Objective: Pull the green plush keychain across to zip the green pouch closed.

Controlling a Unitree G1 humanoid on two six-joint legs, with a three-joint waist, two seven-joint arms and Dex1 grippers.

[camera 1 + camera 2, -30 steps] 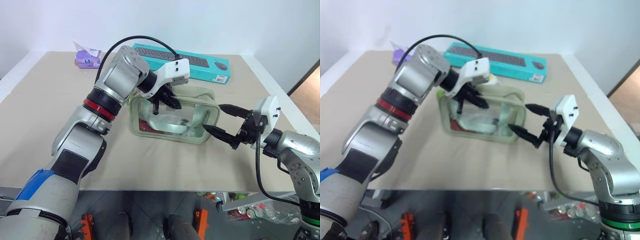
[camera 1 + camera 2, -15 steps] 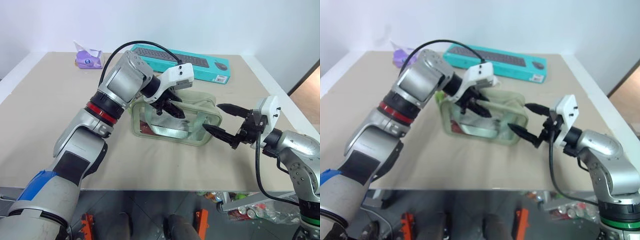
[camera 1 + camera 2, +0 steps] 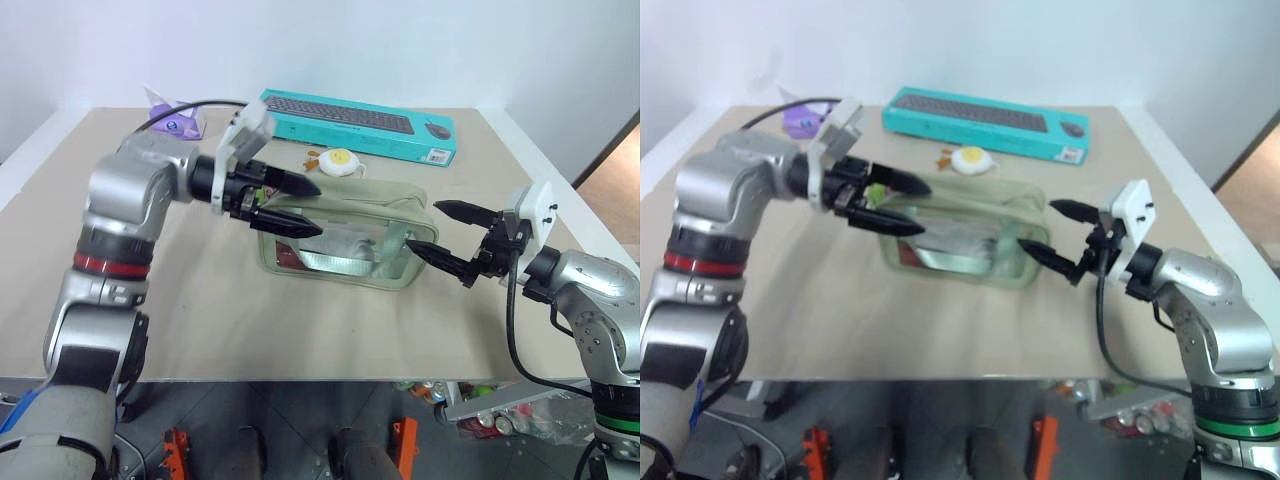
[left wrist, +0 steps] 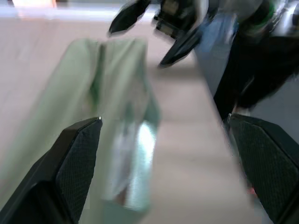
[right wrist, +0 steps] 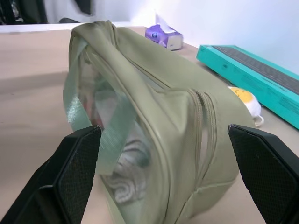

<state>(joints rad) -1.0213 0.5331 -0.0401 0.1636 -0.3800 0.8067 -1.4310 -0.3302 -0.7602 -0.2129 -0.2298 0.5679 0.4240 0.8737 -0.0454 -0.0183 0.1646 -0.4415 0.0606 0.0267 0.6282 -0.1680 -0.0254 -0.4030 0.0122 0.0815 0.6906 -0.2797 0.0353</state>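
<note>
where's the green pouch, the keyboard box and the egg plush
green pouch (image 3: 385,206): left eye view, on its fabric top near the zipper.
keyboard box (image 3: 360,125): left eye view, on the teal lid's middle.
egg plush (image 3: 341,159): left eye view, on its yellow centre.

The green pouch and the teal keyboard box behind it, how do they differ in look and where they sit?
The green pouch is pale sage, soft and rounded, with a clear window showing its contents; the teal keyboard box is bright teal, flat and stiff, printed with a keyboard and mouse. The pouch stands mid-table between the open left gripper and open right gripper; the box lies at the table's far edge, away from both. Both rest on the beige table.
</note>
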